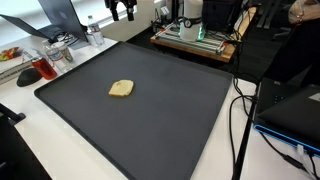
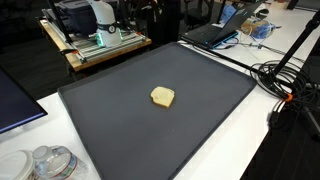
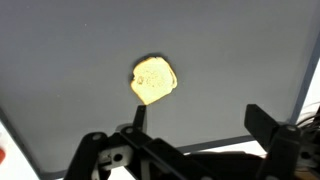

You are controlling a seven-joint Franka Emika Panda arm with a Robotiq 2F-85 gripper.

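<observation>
Up high over a dark mat (image 3: 60, 60) with the gripper (image 3: 197, 108) — jaws spread wide, holding nothing, touching nothing.

Out past the fingertips and well below them: a small yellow lump (image 3: 154, 79). Not quite in line with the gap between the jaws, but closer to one finger than to the other. Lying flat, not tipped, not leaning on anything. Looks soft, maybe a bit of bread or sponge, but too small to tell for sure.

Easy to find in both exterior views too: the yellow lump (image 1: 121, 89) near the middle of the mat (image 1: 180, 120), and again the yellow lump (image 2: 163, 96), well apart from every edge of the mat (image 2: 200, 130).

Why like this? Resting there by its own weight, since nothing grips it. Sitting alone in the open — so room on each side of it for a finger. Jaws likely wide because nothing sits between them to squeeze.

Far off to the side of the jaws, beyond the mat's edge, a bunch of cables (image 2: 283, 78), touching neither lump nor gripper.
</observation>
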